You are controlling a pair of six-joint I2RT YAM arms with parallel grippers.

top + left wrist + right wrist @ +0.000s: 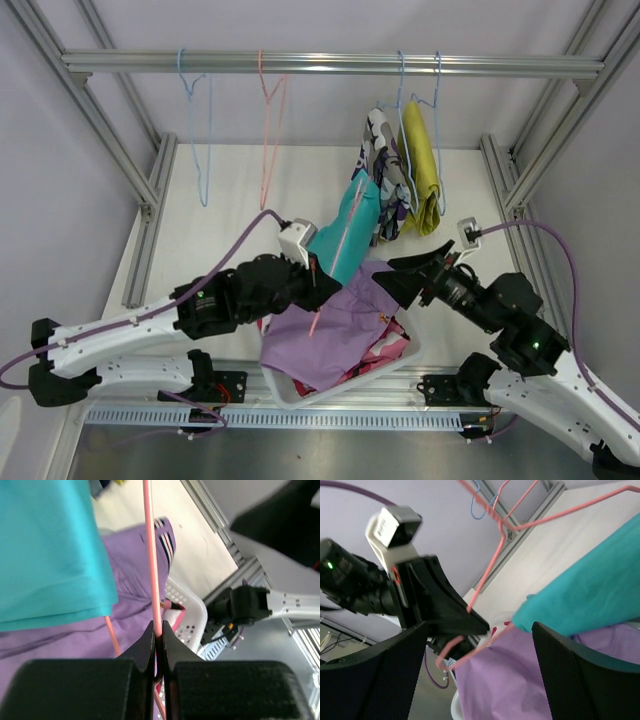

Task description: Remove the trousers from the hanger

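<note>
My left gripper [318, 283] is shut on the wire of a pink hanger [153, 570] that carries teal trousers [345, 232], which droop over the basket. In the left wrist view the teal cloth [45, 555] hangs at the upper left and the jaws pinch the wire. My right gripper [402, 276] stands open just right of the teal pair, with nothing between its fingers [585, 680]. In the right wrist view the pink hanger [487, 572] and the teal trousers [585, 595] lie ahead. Lilac trousers [325, 340] lie in the white basket [300, 395].
Camouflage trousers [385, 170] and mustard trousers [425, 165] hang on blue hangers from the metal rail [330, 63]. An empty blue hanger [200, 130] and an empty pink hanger [270, 130] hang further left. Red-patterned cloth [385, 352] shows under the lilac pair.
</note>
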